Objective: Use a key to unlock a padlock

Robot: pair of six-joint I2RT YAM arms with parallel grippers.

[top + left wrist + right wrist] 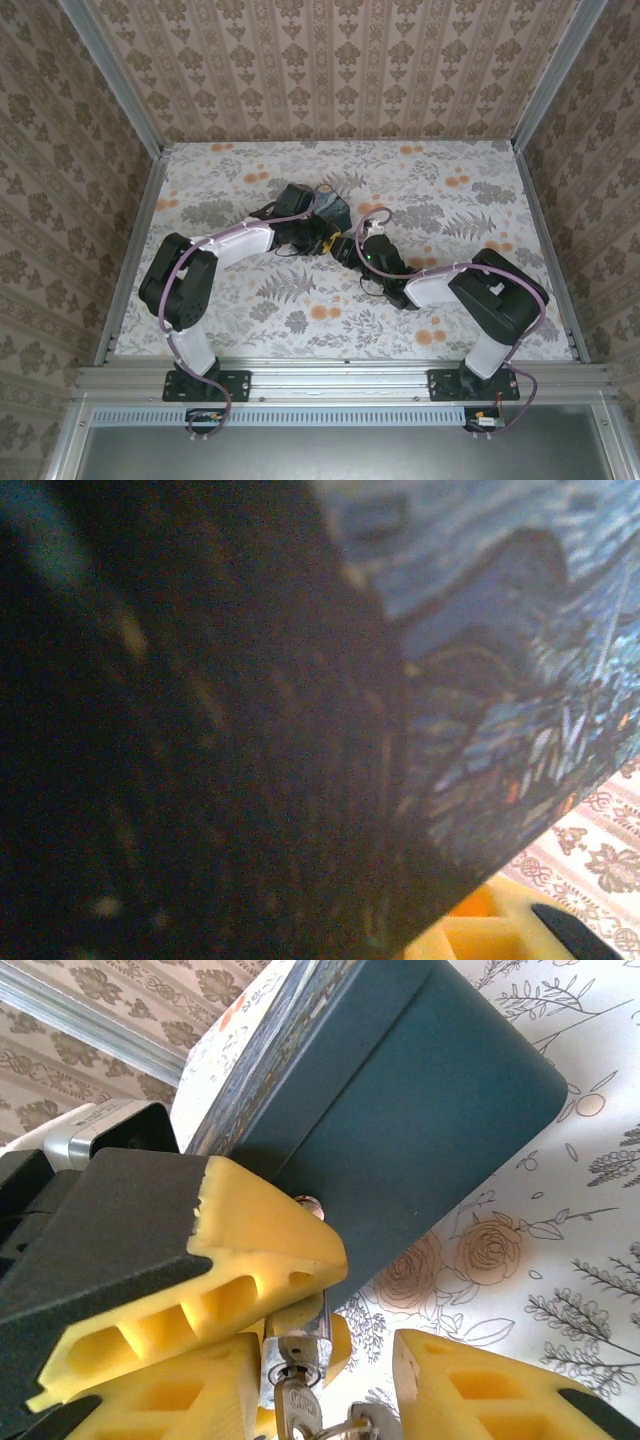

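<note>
padlock (297, 1330) pinched in left pincer (322, 1305); key (296, 1412) stuck in it, inside spread right pincer (328, 1392).

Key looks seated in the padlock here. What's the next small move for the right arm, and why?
Probably close the right fingers on the key and twist. The key already sits in the padlock, which the left fingers appear to pinch beside the blue box, while the right fingers stand open either side.
</note>
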